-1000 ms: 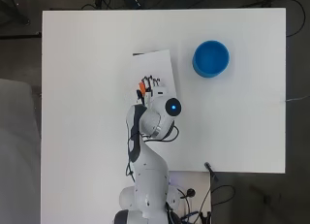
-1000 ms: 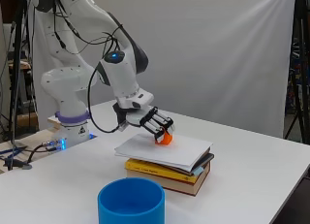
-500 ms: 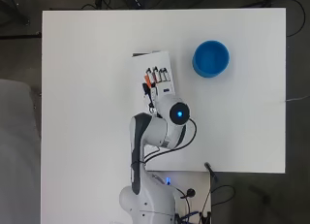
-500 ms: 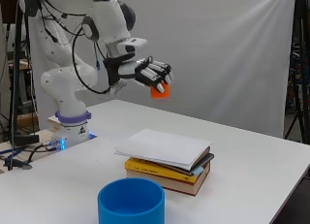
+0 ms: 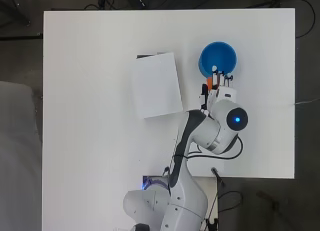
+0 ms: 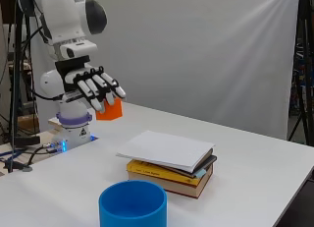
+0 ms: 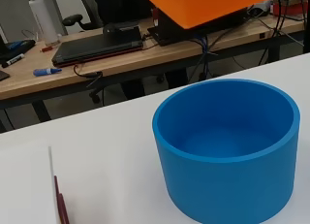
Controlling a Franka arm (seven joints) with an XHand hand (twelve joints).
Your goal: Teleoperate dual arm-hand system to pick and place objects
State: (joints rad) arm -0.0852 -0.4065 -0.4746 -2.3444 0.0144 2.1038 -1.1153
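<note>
An orange block (image 6: 110, 110) hangs in the air, held in my hand (image 6: 93, 89), whose fingers are curled round it. Seen from overhead, the hand (image 5: 216, 87) sits just below the blue cup (image 5: 218, 58), and a sliver of the orange block (image 5: 208, 82) shows beside the fingers. The wrist view has the orange block (image 7: 208, 6) close above and short of the empty blue cup (image 7: 227, 146). From the side, the blue cup (image 6: 133, 206) stands on the near part of the table.
A stack of books (image 6: 169, 163) with a white one on top lies mid-table, left of the cup in the overhead view (image 5: 156, 85). Cables run by the arm's base (image 6: 24, 156). Desks in the room behind show in the wrist view.
The hand has carried the orange block off the books, up, then across to the right, so it now sits beside the blue cup.
</note>
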